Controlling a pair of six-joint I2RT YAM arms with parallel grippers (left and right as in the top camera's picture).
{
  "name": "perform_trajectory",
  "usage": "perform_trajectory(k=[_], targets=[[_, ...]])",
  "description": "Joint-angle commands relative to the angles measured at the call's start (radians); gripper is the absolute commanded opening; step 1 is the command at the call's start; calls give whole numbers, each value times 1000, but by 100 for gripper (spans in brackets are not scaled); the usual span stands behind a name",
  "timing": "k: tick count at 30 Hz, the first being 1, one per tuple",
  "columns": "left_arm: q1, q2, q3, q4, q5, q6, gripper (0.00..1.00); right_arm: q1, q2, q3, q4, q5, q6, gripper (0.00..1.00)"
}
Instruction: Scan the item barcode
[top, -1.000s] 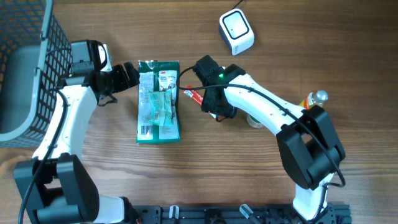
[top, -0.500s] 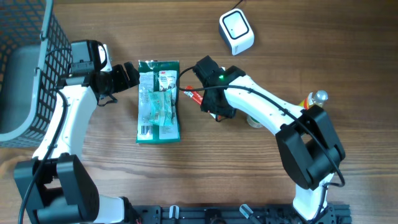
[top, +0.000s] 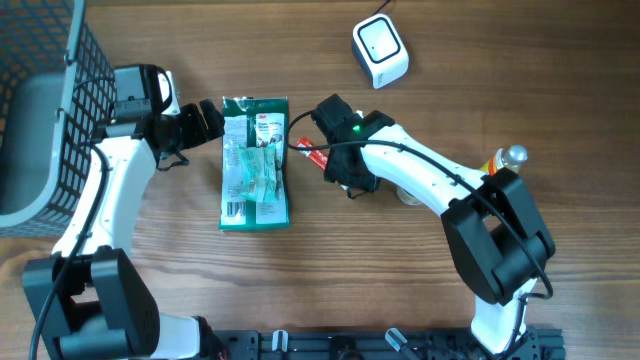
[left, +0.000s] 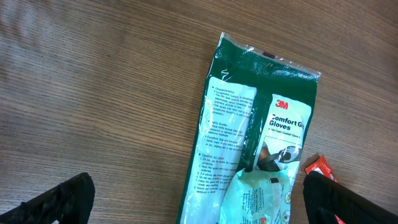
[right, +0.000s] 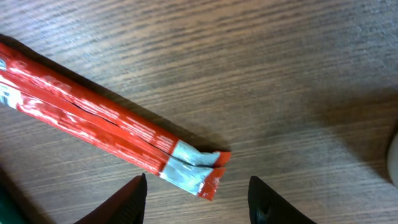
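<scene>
Left jaws wide apart at gloves pack (top: 255, 160), centre frame. Right jaws apart, empty, over red stick (right: 106, 127) end; lower squarely, pinch, show barcode to scanner (top: 380, 50).

Green glove pack (top: 255, 162) lay flat, printed side up, at mid-desk, its length running toward the far edge. Red sachet (top: 306, 151) lay just beside it. White scanner (top: 380, 52) stood near the far edge.

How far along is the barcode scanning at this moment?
Done: nothing visible; the glove pack and red packet lie on the table, away from the scanner. In hand: nothing; left fingers open by the pack, right fingers apart over the packet. Left: grasp, present barcode, scan.
</scene>
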Motion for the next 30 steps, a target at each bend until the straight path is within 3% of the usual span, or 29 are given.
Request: perform_trajectory(k=[1,8,14,17,21,30], targets=[[9,-11,13,3,-6,9,100,-2,9,-12,13,15,16,52],[9,-11,13,3,-6,9,100,-2,9,-103,130,8,15,51],[9,-11,13,4,-6,9,100,-4,9,-173,187,2,68,36],[9,-11,13,4,-6,9,100,-5,8,-170,186,1,48,5],[9,-11,13,4,-6,9,100,-24,-36,-130,157,1,-134,4],[9,-11,13,4,-6,9,100,-30,-340,-121,11,-68,-404,4]])
